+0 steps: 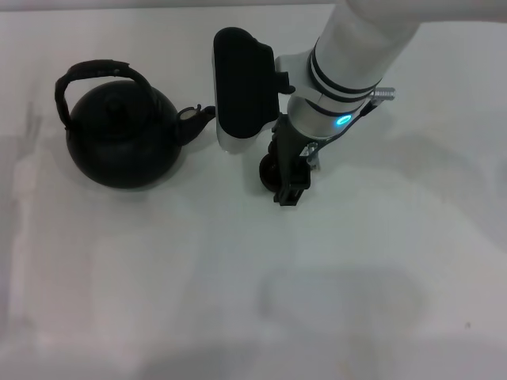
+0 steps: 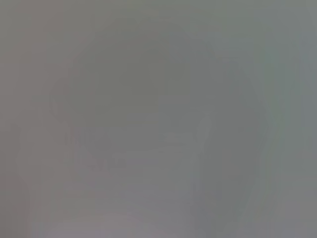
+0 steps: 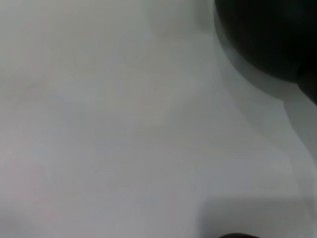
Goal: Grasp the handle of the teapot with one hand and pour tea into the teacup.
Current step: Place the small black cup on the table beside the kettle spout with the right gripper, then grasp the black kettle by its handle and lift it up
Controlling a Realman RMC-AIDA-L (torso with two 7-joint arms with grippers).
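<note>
The black round teapot (image 1: pixel 120 142) stands at the left of the white table, its spout (image 1: pixel 194 117) pointing to the right. Its thick arched handle (image 1: pixel 93 75) rises over the knobbed lid, and nothing holds it. My right arm reaches in from the upper right. The right gripper (image 1: pixel 288 184) is low over the table, right against the small black teacup (image 1: pixel 268 169), which it mostly hides. The right wrist view shows a dark round shape (image 3: pixel 267 34) at one corner; I cannot tell which vessel it is. The left gripper is out of view, and the left wrist view shows only blank grey.
The white table (image 1: pixel 253 301) stretches toward me in front of the teapot and cup. The black and white wrist housing (image 1: pixel 239 87) of the right arm hangs just right of the teapot's spout.
</note>
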